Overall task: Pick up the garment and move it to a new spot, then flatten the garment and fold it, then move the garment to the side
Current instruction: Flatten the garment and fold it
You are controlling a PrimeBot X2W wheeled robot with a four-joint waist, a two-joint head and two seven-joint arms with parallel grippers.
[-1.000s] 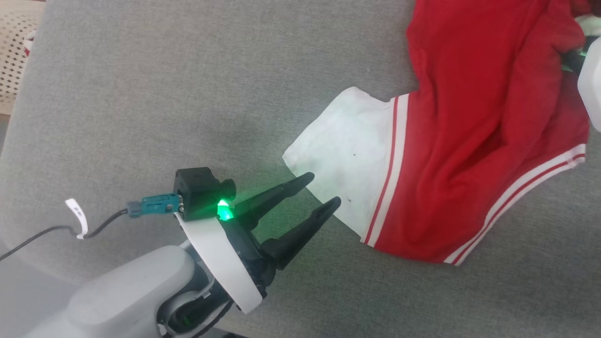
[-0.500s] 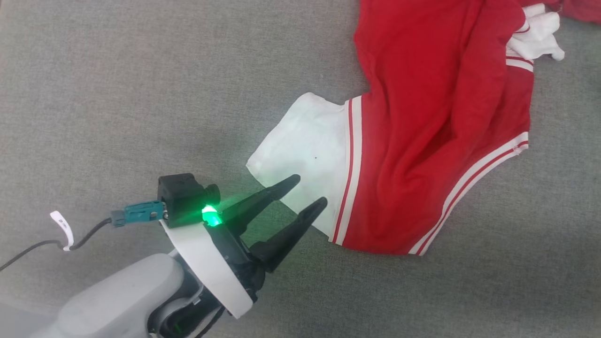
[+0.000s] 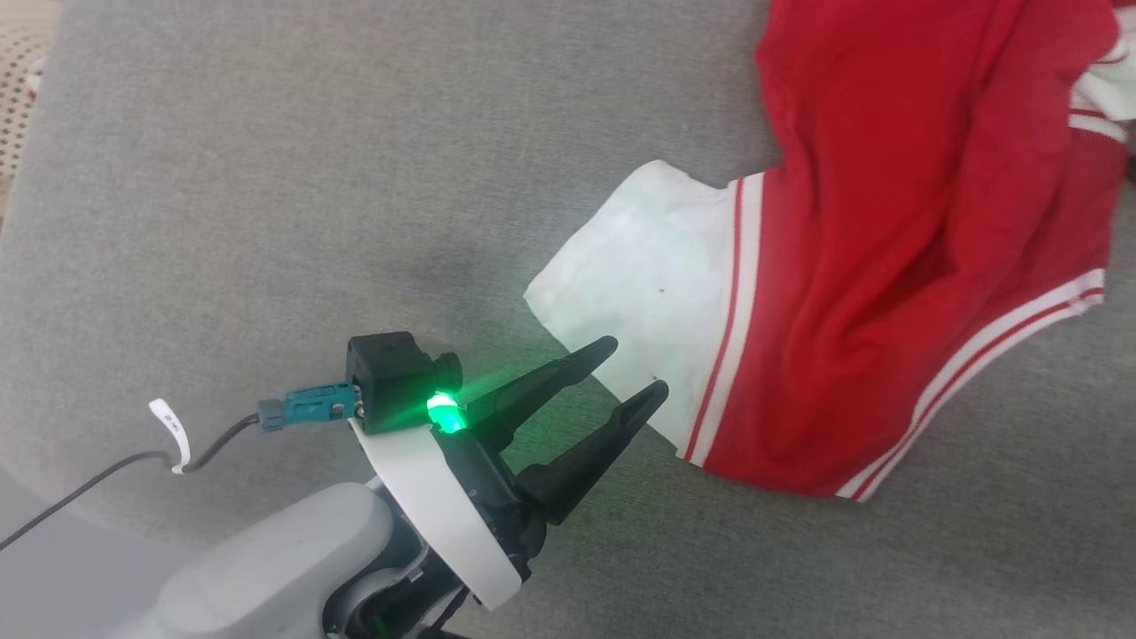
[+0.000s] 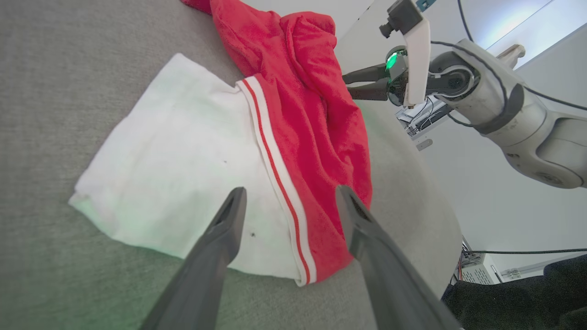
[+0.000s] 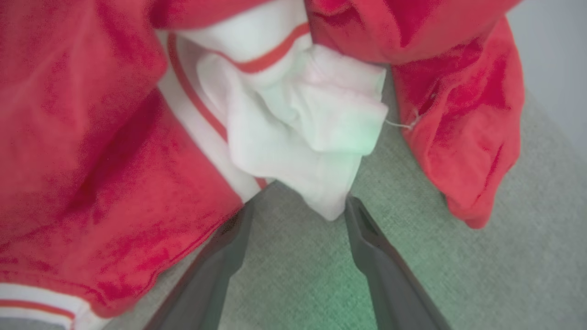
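Garment [image 3: 887,266] lies bunched at frame right on the tabletop [image 3: 266,177]. Claws gape empty: left claw [image 3: 636,364] at the sleeve [image 3: 639,266], right claw [image 5: 299,211] by a white bunch [image 5: 312,128]. Flattening looks due: grip, spread.

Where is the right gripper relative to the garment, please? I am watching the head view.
Observer: In the left wrist view, the right gripper is at the far side of the garment, pointing into its red folds.
Operator: Thank you. Is it holding anything there?
Observer: No. In the right wrist view its jaws stand apart over the grey surface, and a bunched white sleeve lies loose between their tips, not pinched.
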